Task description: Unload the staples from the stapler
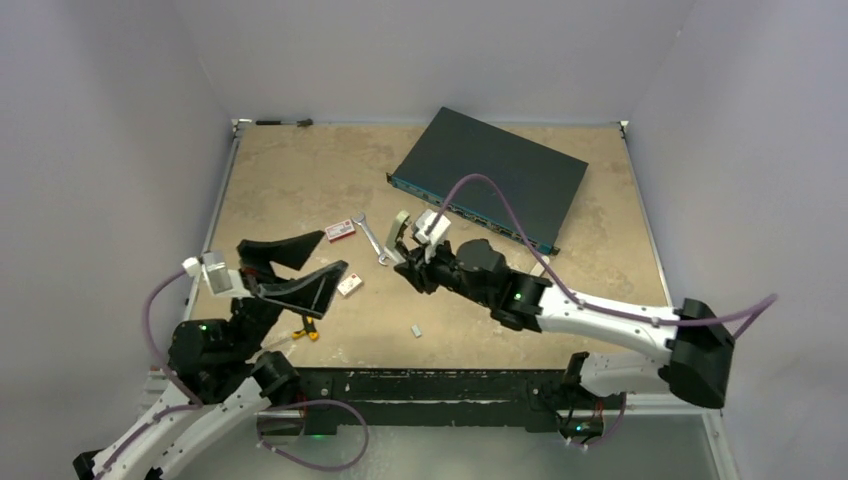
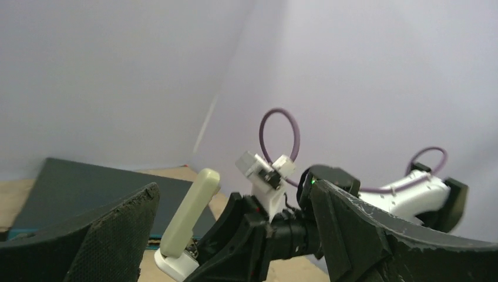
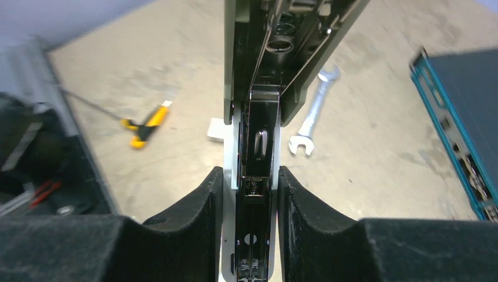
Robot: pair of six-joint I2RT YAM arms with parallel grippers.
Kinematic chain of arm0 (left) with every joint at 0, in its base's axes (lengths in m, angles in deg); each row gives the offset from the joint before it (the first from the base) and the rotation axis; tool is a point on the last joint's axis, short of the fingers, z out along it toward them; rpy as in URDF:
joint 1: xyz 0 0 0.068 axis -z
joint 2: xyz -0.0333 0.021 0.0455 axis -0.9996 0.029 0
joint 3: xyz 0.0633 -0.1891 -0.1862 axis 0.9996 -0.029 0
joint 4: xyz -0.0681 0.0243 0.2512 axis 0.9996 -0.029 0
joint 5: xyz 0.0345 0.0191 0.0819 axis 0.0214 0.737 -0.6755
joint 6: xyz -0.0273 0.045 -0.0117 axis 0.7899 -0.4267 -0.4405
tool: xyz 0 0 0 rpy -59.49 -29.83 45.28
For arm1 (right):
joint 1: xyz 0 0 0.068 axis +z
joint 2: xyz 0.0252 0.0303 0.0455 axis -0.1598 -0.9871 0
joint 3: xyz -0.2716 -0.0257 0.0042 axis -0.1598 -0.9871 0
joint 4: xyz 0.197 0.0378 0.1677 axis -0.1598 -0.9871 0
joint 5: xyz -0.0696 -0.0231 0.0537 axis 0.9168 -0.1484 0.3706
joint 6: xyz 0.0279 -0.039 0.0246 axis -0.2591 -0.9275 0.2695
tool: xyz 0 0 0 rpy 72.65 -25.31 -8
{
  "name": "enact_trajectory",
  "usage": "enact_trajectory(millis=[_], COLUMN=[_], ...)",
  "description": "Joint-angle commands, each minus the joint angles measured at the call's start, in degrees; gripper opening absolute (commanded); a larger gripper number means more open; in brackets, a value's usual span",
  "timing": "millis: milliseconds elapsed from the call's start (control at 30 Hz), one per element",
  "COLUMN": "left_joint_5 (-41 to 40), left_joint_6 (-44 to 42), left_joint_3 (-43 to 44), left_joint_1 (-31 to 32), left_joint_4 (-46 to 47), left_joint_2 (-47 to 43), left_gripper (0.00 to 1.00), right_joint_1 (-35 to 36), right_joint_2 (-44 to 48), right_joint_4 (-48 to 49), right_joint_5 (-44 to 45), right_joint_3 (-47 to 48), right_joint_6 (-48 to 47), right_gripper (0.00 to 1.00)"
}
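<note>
- Top view: the slim desk stapler with a pale grey-green top and silvery channel (image 1: pixel 403 230) is lifted off the tan stone-look counter (image 1: pixel 290 180). It sits just right of the silvery open-ended wrench (image 1: pixel 372 238), clamped in the right gripper (image 1: pixel 407 250). Its top is swung up from its base.
- The left gripper (image 1: pixel 308 267) hangs well left of the wrench with its jaws wide and nothing between them.
- A tiny grey piece (image 1: pixel 416 329) lies on the counter nearer the arms than the wrench. It might be a strip of staples, but it is too small to tell.
- Left wrist view: between this gripper's widely parted dark fingers (image 2: pixel 117 235), the stapler's pale top (image 2: pixel 191 214) stands tilted upward. The right gripper grips the stapler from the right. The wrench is out of this view.
- Right wrist view: the right gripper's padded fingers (image 3: pixel 194 205) press both flanks of the stapler's base, just near-left of the wrench (image 3: pixel 311 114). With the lid hinged away, the channel (image 3: pixel 256 141) is laid bare. It looks dark, and no staples can be made out in it.
- Judgement: picking up and opening the stapler appear done. Emptying the channel, or confirming that it is empty, remains.
</note>
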Motion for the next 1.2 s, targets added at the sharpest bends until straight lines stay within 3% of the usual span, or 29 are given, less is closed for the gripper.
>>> enact_trajectory(millis=[0, 133, 400, 833, 1033, 1167], left_joint_5=[-15.9, -15.8, -15.5, -17.3, -19.4, -19.4], left_joint_6=[1.3, 1.5, 2.9, -0.1, -0.1, -0.6], left_joint_3=[4.5, 6.6, 7.8, 7.4, 7.5, 7.8], left_joint_1=[0.1, 0.1, 0.0, 0.1, 0.1, 0.1], left_joint_4=[-19.1, -23.3, -25.5, -26.1, -27.4, -28.0], left_joint_2=[-4.7, -4.2, 0.4, -1.7, -3.9, -3.8], left_gripper=[1.00, 1.00, 1.00, 1.00, 1.00, 1.00], right_joint_1=[-4.6, -10.6, -13.7, -16.9, -16.9, -16.9], right_joint_2=[-8.5, -17.5, -35.2, -48.1, -52.5, -52.6], right_joint_4=[-0.3, 1.6, 5.1, -1.6, -4.4, -4.7], right_joint_5=[9.3, 5.6, 9.5, 6.7, 9.2, 13.0], right_joint_3=[6.1, 9.9, 17.3, 26.4, 29.2, 28.6], right_joint_6=[3.0, 4.2, 1.9, 7.0, 9.1, 9.3], right_gripper=[0.00, 0.00, 0.00, 0.03, 0.13, 0.32])
